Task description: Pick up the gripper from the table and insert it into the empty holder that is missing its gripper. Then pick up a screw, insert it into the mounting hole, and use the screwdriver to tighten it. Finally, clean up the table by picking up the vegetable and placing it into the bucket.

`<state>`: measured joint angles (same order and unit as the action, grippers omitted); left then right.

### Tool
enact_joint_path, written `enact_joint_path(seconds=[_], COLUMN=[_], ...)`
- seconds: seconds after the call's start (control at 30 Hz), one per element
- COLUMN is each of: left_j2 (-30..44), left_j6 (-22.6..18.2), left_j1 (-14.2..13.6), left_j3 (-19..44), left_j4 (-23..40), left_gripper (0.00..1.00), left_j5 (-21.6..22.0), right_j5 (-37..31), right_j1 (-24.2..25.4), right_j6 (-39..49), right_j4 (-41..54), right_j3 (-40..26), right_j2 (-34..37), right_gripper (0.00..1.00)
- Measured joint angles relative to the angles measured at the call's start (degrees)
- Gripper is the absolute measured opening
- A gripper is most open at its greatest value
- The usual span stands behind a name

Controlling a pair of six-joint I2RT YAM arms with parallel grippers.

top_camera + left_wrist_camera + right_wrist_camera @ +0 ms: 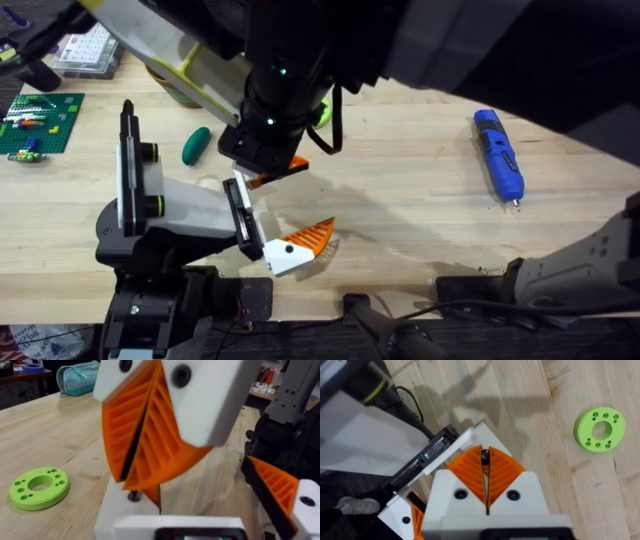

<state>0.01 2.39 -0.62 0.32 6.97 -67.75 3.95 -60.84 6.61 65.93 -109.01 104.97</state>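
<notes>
Right claw [485, 462] pads pinched together on a small dark screw [484, 456], held over the holder [165, 205] at frame lower left to feed its mounting hole. Left claw: cannot tell. Screwdriver [498, 152] idle upper right on counter [400, 180].

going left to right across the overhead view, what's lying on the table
green brick baseplate → vegetable → holder → screwdriver
</notes>
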Motion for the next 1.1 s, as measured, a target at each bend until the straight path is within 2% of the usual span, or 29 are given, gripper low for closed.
enact_joint_path(seconds=[1.1], left_j2=[0.0], left_j6=[0.17], left_j1=[0.02], left_j3=[0.0], left_j4=[-0.09], left_gripper=[0.985], left_j5=[-0.02], right_j5=[-0.02], right_j1=[0.0], right_j6=[0.04], right_j4=[-2.47], right_j3=[-0.01], right_j2=[0.0], right_gripper=[0.009])
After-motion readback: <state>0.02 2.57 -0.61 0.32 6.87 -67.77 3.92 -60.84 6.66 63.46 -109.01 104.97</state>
